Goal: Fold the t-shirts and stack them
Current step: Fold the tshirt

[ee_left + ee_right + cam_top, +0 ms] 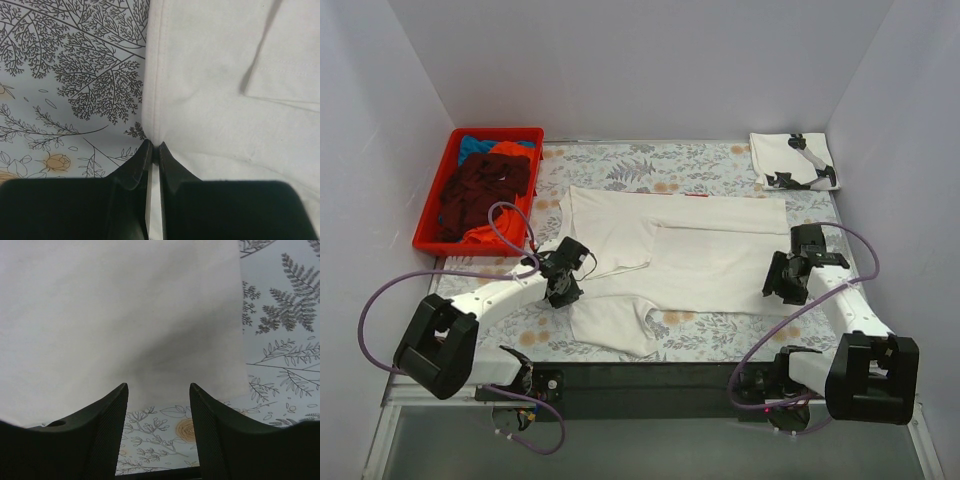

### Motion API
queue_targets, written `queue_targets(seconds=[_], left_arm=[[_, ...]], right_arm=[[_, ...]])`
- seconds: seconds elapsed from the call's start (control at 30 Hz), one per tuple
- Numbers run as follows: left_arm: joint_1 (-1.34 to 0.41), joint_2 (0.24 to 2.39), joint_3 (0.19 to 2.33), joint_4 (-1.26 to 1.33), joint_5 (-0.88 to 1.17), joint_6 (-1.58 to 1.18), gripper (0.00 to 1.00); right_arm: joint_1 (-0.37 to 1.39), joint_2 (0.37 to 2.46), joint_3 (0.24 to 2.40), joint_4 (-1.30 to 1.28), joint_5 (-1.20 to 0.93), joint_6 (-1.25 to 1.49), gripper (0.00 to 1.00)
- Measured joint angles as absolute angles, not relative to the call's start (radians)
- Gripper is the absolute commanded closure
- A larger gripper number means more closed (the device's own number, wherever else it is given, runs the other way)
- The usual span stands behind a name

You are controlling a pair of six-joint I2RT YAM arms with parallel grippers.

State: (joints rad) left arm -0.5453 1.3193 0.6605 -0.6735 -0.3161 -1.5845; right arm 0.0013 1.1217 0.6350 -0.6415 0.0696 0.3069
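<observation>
The white t-shirt [690,255] lies spread across the middle of the surface [620,165], one side already turned in. The left end effector [563,283] is pinched tight on its left edge. The right end effector [786,280] hovers with jaws apart over the opposite edge, gripping nothing. I'd judge a fold is being set up: the right must drop and clamp the cloth before both lift together.

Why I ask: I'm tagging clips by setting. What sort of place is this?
Probably a robot lab cell: plain white walls enclose a floral-covered table, with robot arms bolted at its near edge.
</observation>
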Motion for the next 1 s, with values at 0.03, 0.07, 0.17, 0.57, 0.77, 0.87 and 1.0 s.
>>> queue_targets(seconds=[0.03, 0.07, 0.17, 0.57, 0.77, 0.87, 1.0], left_arm=[[-0.545, 1.316, 0.661, -0.672, -0.316, -1.582, 1.0], [-0.545, 1.312, 0.66, -0.673, -0.315, -1.581, 1.0], [-0.545, 1.291, 0.653, -0.672, -0.315, -1.578, 1.0], [-0.545, 1.214, 0.643, -0.67, -0.317, -1.574, 1.0], [-0.546, 1.211, 0.641, -0.669, -0.318, -1.574, 1.0], [-0.545, 1.209, 0.638, -0.668, -0.318, -1.574, 1.0], [-0.546, 1.206, 0.634, -0.665, -0.318, -1.575, 1.0]], right_arm=[[-0.018, 1.131, 0.639, -0.652, 0.074, 0.307, 0.44], [-0.045, 1.142, 0.643, -0.659, 0.077, 0.307, 0.44], [-0.119, 1.16, 0.645, -0.68, 0.075, 0.31, 0.46], [-0.241, 1.187, 0.645, -0.734, 0.083, 0.31, 0.46], [-0.25, 1.205, 0.642, -0.734, 0.083, 0.309, 0.47], [-0.252, 1.213, 0.638, -0.734, 0.083, 0.307, 0.49], [-0.253, 1.224, 0.637, -0.733, 0.083, 0.308, 0.52]])
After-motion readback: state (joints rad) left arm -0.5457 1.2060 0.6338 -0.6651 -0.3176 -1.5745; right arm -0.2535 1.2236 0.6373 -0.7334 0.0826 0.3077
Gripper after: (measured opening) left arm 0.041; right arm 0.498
